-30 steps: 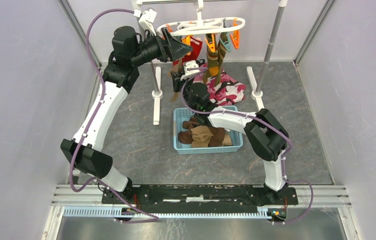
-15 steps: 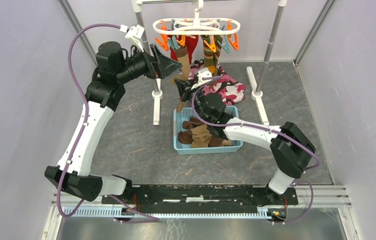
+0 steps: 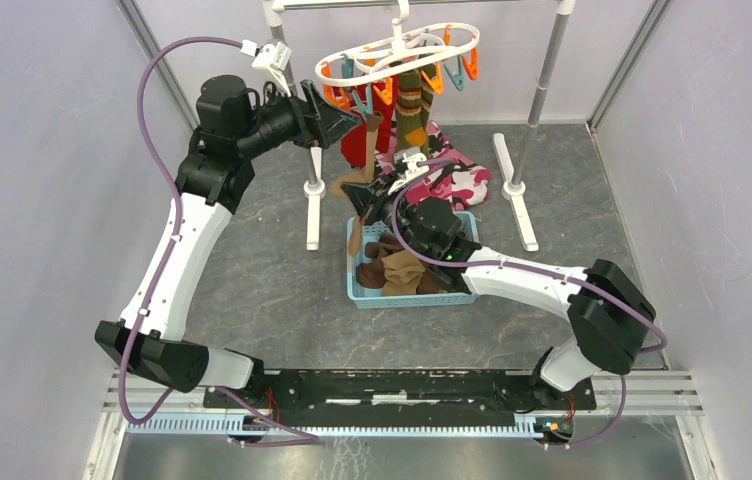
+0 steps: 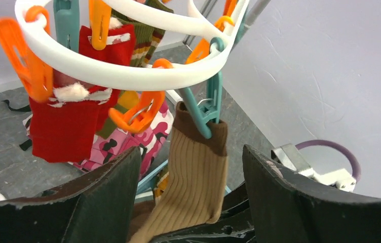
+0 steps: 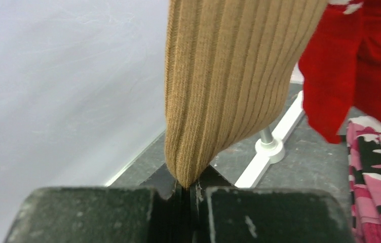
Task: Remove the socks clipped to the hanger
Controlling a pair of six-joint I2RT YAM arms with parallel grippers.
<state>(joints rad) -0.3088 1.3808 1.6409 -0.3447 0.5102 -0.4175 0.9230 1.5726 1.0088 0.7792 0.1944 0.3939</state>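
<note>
The white oval hanger (image 3: 397,50) hangs tilted from the rail, its left side low; it also shows in the left wrist view (image 4: 127,76). A teal clip (image 4: 206,109) holds the cuff of a tan ribbed sock (image 4: 198,172). My right gripper (image 3: 384,185) is shut on that sock's lower part (image 5: 229,76), which hangs bent from the clip. My left gripper (image 3: 347,115) is open just under the hanger, its jaws on either side of the tan sock without touching it. A red sock (image 4: 67,126) and a striped sock (image 3: 410,95) hang clipped.
A blue basket (image 3: 407,300) with several brown and tan socks sits below the right gripper. A pink camouflage cloth (image 3: 457,180) lies behind it. The rail stand's posts (image 3: 542,80) and white feet (image 3: 314,210) flank the hanger.
My right gripper has pulled the tan sock towards me, and the hanger has tilted left side down. My left gripper has moved a little towards me.
</note>
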